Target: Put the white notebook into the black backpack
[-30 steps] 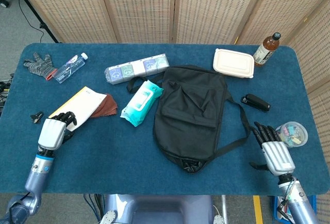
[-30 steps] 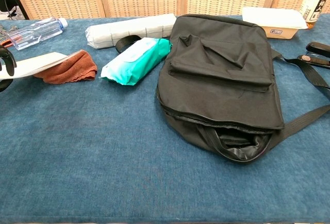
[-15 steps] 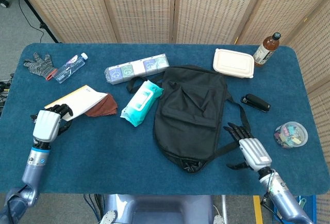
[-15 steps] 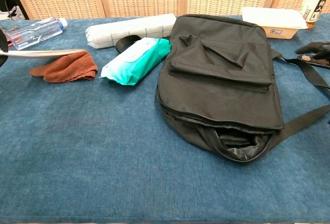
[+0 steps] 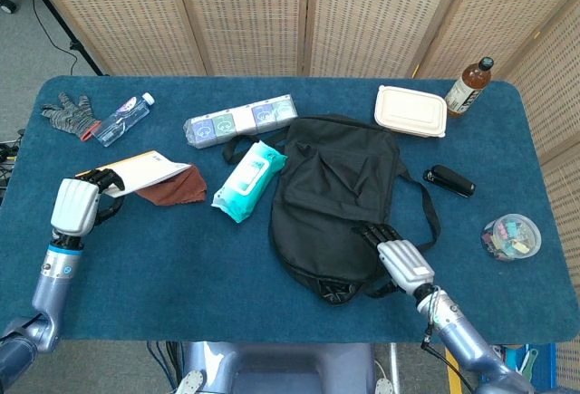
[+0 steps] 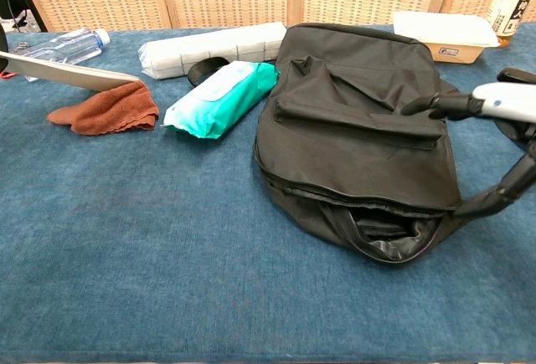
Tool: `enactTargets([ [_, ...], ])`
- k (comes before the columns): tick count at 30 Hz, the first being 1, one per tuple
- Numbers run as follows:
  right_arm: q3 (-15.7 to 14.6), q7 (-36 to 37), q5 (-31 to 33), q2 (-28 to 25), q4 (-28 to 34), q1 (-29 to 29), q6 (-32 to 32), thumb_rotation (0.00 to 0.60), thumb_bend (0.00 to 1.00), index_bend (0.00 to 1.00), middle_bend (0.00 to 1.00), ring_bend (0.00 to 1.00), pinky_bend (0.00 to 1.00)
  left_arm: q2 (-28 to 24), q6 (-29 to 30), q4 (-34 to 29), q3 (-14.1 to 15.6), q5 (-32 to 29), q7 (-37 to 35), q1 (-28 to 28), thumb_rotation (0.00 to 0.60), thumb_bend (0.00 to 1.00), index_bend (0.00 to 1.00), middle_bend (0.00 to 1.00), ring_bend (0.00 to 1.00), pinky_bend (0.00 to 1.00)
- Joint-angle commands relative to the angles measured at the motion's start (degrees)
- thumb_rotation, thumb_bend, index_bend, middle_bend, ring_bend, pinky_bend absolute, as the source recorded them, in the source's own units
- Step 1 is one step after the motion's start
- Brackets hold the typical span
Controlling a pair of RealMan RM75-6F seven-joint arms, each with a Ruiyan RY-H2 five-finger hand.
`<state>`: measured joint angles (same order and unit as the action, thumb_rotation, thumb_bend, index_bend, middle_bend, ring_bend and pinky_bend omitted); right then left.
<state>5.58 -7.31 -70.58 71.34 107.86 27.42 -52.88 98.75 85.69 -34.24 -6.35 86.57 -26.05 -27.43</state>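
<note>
Notebook time: my left hand holds the white notebook up off the table, far from the black backpack. My right hand moves over it, fingers apart, so I should pull its mouth wide first.

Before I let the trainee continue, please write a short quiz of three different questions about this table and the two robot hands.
1. True or false: the left robot hand holds the white notebook by one end, its other end tilted down over the brown cloth.
2. Which thing lies between the brown cloth and the black backpack? A) the wet wipes pack B) the stapler C) the white food box
3. Fill in: the right robot hand is at the near right part of the ____.

Key
1. True
2. A
3. black backpack
</note>
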Motion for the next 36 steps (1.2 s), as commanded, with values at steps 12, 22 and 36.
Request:
enactTargets([
  [12, -0.48, -5.15, 5.16, 5.71, -1.24, 2.88, 0.27, 0.600, 0.00, 0.18, 0.14, 0.05, 0.02, -14.45, -5.39, -27.74, -2.72, -5.15, 14.33, 1.75, 0.600, 0.56, 0.82, 0.57, 0.55, 0.75],
  [22, -0.62, -6.63, 8.27, 8.66, -3.91, 3.97, 0.24, 0.600, 0.01, 0.23, 0.20, 0.12, 0.12, -15.90, -6.77, -29.95, -3.32, -6.02, 15.54, 1.90, 0.600, 0.56, 0.82, 0.57, 0.55, 0.75],
  [36, 1.98, -6.70, 13.57, 12.20, -6.49, 6.61, 0.01, 0.600, 0.16, 0.28, 0.24, 0.16, 0.17, -15.94, -7.76, -30.06, -3.76, -6.29, 15.59, 1.99, 0.600, 0.56, 0.82, 0.57, 0.55, 0.75],
])
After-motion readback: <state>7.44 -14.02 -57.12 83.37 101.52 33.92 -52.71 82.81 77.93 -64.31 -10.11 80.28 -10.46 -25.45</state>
